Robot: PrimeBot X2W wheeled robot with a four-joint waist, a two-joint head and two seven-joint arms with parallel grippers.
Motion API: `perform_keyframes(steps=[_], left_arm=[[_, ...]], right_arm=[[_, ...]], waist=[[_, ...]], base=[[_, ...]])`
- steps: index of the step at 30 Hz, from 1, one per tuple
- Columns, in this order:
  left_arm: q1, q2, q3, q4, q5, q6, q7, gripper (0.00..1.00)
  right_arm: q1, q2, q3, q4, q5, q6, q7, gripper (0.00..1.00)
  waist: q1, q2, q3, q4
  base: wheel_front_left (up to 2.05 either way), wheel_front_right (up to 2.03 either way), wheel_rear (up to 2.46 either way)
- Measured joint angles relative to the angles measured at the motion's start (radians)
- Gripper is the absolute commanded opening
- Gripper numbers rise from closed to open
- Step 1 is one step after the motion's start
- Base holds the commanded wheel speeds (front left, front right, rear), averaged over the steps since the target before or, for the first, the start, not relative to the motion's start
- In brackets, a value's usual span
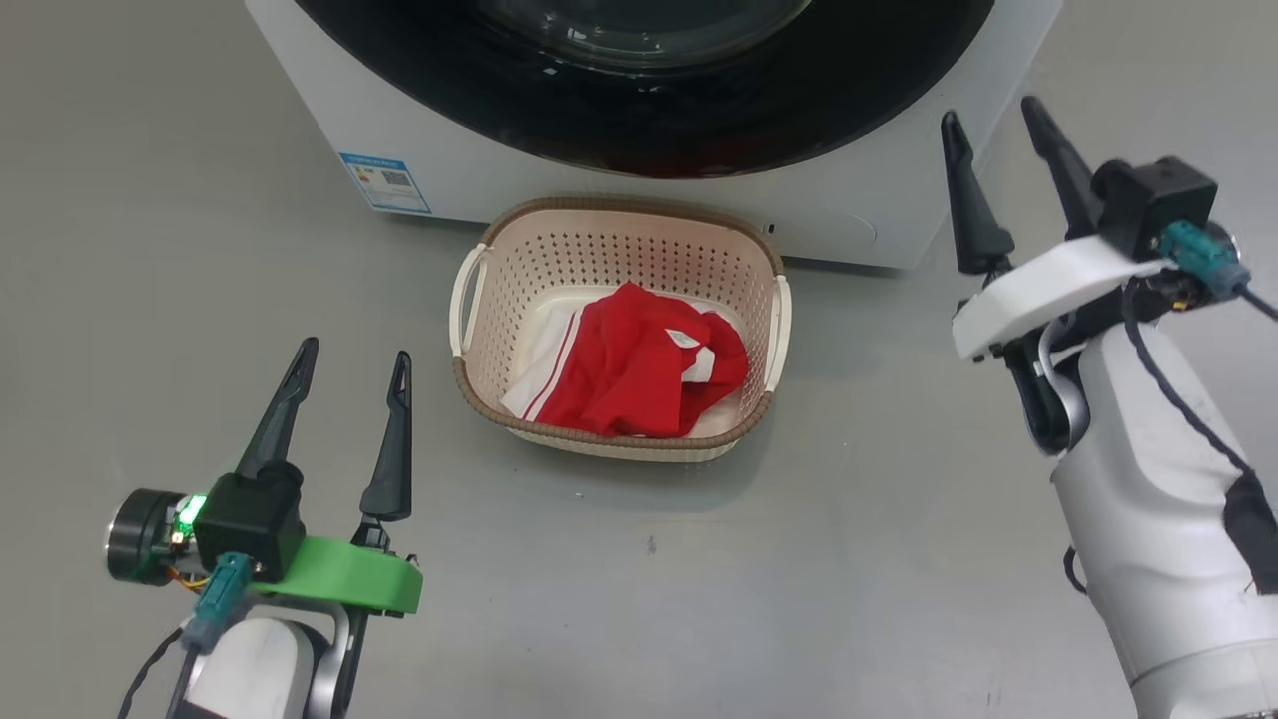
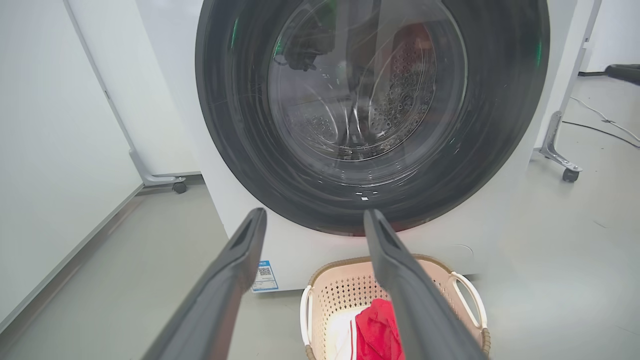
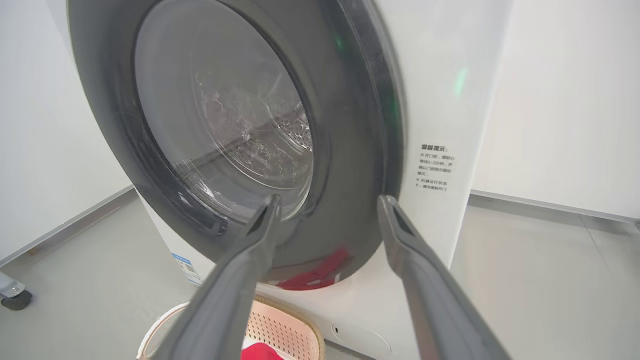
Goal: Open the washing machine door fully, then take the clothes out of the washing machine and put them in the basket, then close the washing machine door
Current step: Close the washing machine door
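Left end effector (image 1: 355,350), right end effector (image 1: 988,108) both spread, empty; washing machine door (image 1: 849,90) top cut off.

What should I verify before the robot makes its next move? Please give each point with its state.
1. The clothes lie inside the basket: ok.
2. The washing machine door sits flush on the washing machine: ok.
3. Door latched: cannot tell.
4. The drum is empty: cannot tell.
5. The left gripper is open, holding nothing: ok.
6. The right gripper is open, holding nothing: ok.
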Motion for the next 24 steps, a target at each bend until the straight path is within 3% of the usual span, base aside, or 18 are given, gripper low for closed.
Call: perform_keyframes(steps=[10, 24], left_arm=[[0.063, 0.024, 0.02, 0.032, -0.021, 0.0, 0.0, 1.0], [0.154, 0.026, 0.012, 0.054, -0.041, -0.017, 0.003, 1.0]], right_arm=[[0.197, 0.022, -0.019, -0.062, 0.0, -0.001, 0.0, 1.0], [0.437, 0.044, -0.035, -0.185, -0.004, -0.026, 0.0, 1.0]], waist=[[0.0, 0.0, -0.077, -0.069], [0.0, 0.0, -0.197, -0.161]], base=[[0.0, 0.0, 0.0], [0.0, 0.0, 0.0]])
